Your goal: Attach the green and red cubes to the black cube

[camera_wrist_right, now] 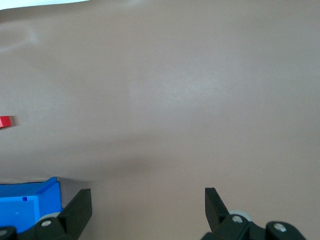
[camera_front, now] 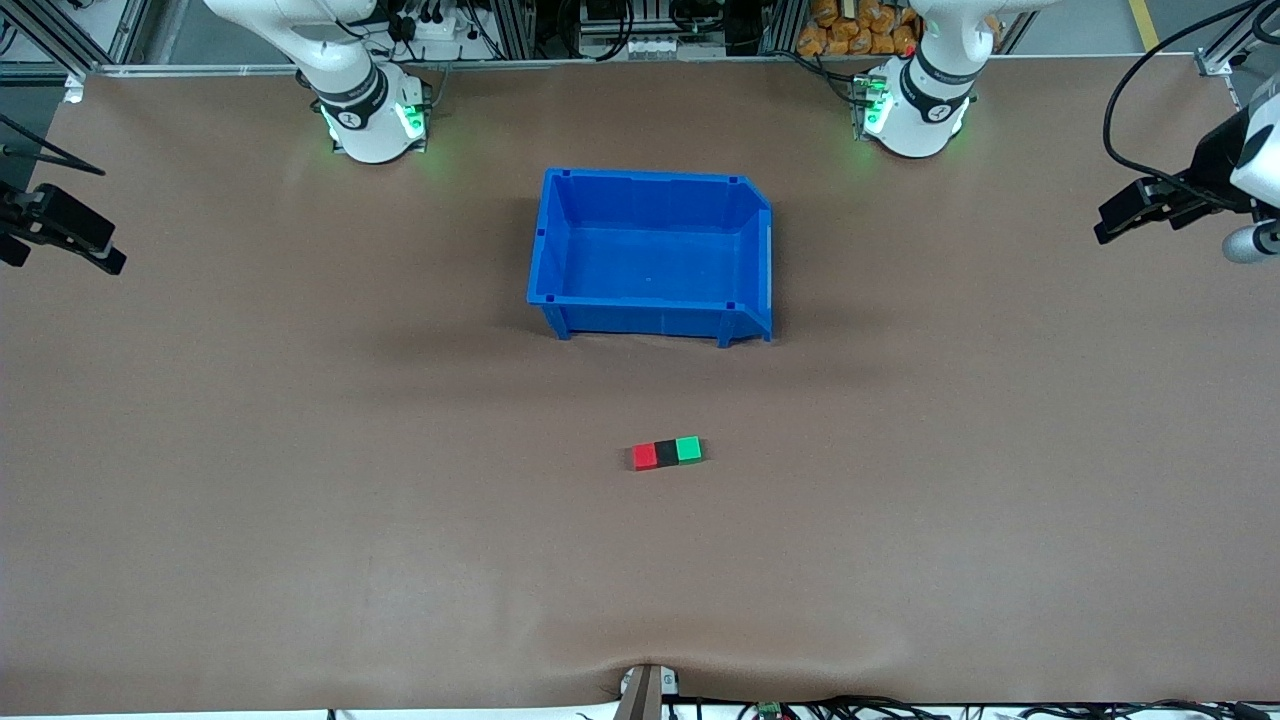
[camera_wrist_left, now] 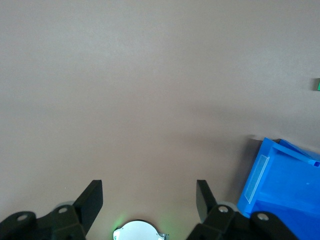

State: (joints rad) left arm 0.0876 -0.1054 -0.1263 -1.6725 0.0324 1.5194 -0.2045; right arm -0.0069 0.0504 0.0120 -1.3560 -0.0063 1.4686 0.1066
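Note:
The red cube (camera_front: 644,457), the black cube (camera_front: 667,453) and the green cube (camera_front: 688,449) lie touching in one row on the table, the black one in the middle, nearer to the front camera than the blue bin (camera_front: 650,300). The red cube is toward the right arm's end, the green cube toward the left arm's end. My left gripper (camera_front: 1115,215) is raised at the left arm's end of the table, open and empty (camera_wrist_left: 149,187). My right gripper (camera_front: 95,245) is raised at the right arm's end, open and empty (camera_wrist_right: 148,196). The green cube's edge (camera_wrist_left: 318,84) and the red cube (camera_wrist_right: 5,121) show in the wrist views.
The blue bin is open-topped and holds nothing, and stands mid-table between the two arm bases; it also shows in the left wrist view (camera_wrist_left: 280,185) and the right wrist view (camera_wrist_right: 25,200). Brown table surface (camera_front: 300,500) surrounds the cubes.

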